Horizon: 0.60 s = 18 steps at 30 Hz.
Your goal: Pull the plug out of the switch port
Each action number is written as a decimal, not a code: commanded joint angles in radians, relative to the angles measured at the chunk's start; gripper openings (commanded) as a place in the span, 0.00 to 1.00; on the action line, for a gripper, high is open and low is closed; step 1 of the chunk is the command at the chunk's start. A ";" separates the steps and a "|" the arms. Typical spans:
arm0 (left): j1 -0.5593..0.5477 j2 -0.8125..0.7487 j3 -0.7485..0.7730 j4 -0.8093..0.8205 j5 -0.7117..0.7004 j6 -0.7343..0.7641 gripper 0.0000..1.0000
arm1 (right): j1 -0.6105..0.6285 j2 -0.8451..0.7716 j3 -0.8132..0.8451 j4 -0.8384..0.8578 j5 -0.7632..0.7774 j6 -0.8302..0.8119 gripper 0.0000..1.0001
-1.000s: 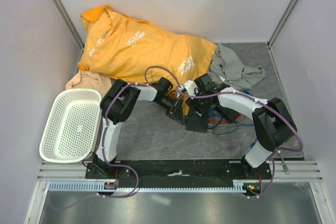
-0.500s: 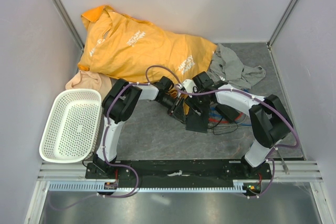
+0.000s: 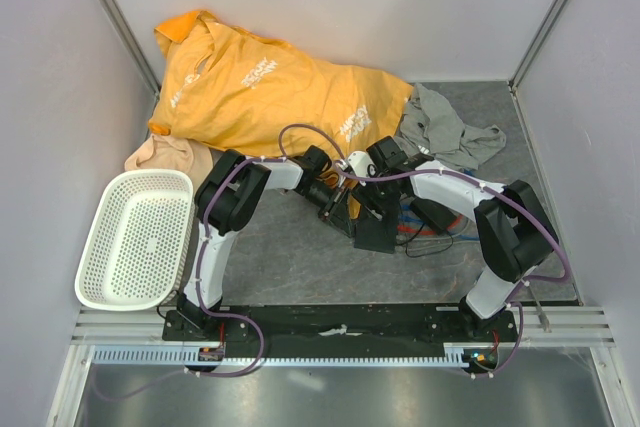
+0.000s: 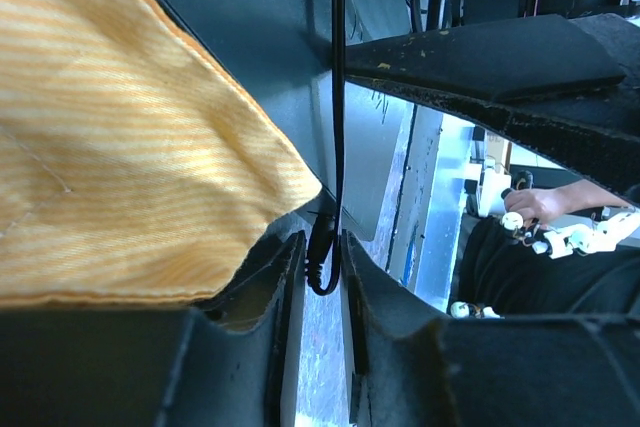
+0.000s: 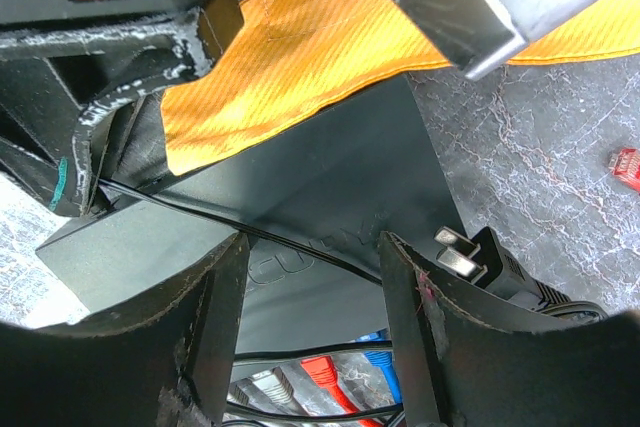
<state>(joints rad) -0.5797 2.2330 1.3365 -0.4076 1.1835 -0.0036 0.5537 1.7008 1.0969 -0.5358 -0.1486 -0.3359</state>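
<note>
The switch (image 3: 375, 235) is a flat matte-black box lying partly under the orange shirt's edge. In the left wrist view my left gripper (image 4: 320, 243) is shut on a small black plug (image 4: 322, 259) at the switch's (image 4: 260, 37) edge. The plug's thin cord (image 4: 338, 97) runs away across the box. In the right wrist view my right gripper (image 5: 312, 247) is open, its fingers (image 5: 215, 327) standing over the switch's top face (image 5: 330, 177). In the top view both grippers, left (image 3: 335, 209) and right (image 3: 368, 199), meet at the switch.
An orange shirt (image 3: 260, 87) covers the back of the table, with its hem (image 5: 330, 37) on the switch. A black power brick (image 5: 500, 267) with bare prongs lies right of the switch, beside red and blue cable plugs (image 5: 325, 377). A grey cloth (image 3: 445, 127) lies back right. A white basket (image 3: 95, 247) stands left.
My right arm has moved a little left, but its gripper and the switch have stayed in place. In the last half second nothing visibly moved.
</note>
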 commanded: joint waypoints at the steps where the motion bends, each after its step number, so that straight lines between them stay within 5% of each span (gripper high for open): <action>1: -0.008 0.020 0.030 -0.019 0.010 0.031 0.25 | 0.005 0.020 0.018 0.020 0.009 0.009 0.64; 18: -0.009 0.065 0.010 0.095 0.067 -0.078 0.22 | 0.005 -0.021 -0.031 0.002 0.043 -0.018 0.68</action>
<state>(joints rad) -0.5774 2.2585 1.3266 -0.3435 1.2259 -0.0376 0.5549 1.6989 1.0954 -0.5316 -0.1368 -0.3378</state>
